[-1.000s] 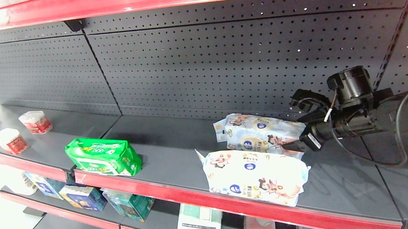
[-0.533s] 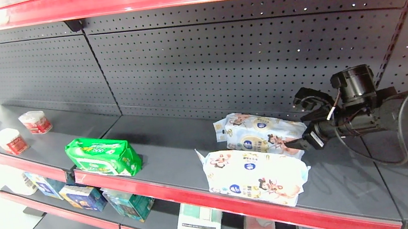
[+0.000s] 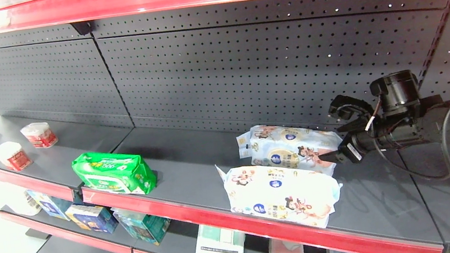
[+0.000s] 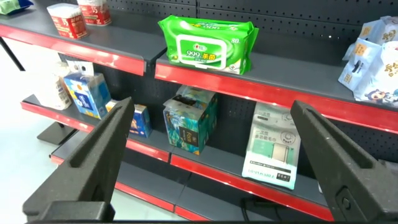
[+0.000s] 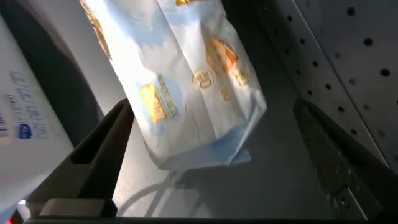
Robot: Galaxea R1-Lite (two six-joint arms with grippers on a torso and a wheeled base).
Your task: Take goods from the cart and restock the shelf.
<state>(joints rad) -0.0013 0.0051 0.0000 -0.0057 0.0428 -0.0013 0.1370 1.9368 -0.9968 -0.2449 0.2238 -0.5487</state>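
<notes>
On the middle shelf, right side: right pincer (image 3: 337, 143) open, jaws spread wide, tilted down just above the shelf board (image 3: 194, 162). Right wrist view: the near end of the rear pack (image 5: 186, 81) lies between the two fingers (image 5: 93, 162), with a gap on each side, so nothing is gripped.

Head view, outward from that pincer:
- Rear pack (image 3: 290, 148), white with cartoon print, lies flat at 9 o'clock of the pincer, close to the pegboard back wall (image 3: 242, 66). Its right end meets the lower fingertip; contact cannot be told.
- Front pack (image 3: 282, 196), same print and larger, lies at 7 o'clock of the pincer. It touches the rear pack's front edge and overhangs the red shelf lip (image 3: 203, 219).
- Green pack (image 3: 113, 172) lies well apart at 9 o'clock, at the shelf front.
- Two small tubs (image 3: 11, 156) stand farther out at 9 to 10 o'clock, on the next shelf section.

Left pincer (image 4: 211, 109) open, jaws wide and empty, facing the shelf front. Beyond it are the green pack (image 4: 207, 45) on the middle shelf, and a teal box (image 4: 189, 118) and a white pouch (image 4: 272, 152) on the shelf below.
</notes>
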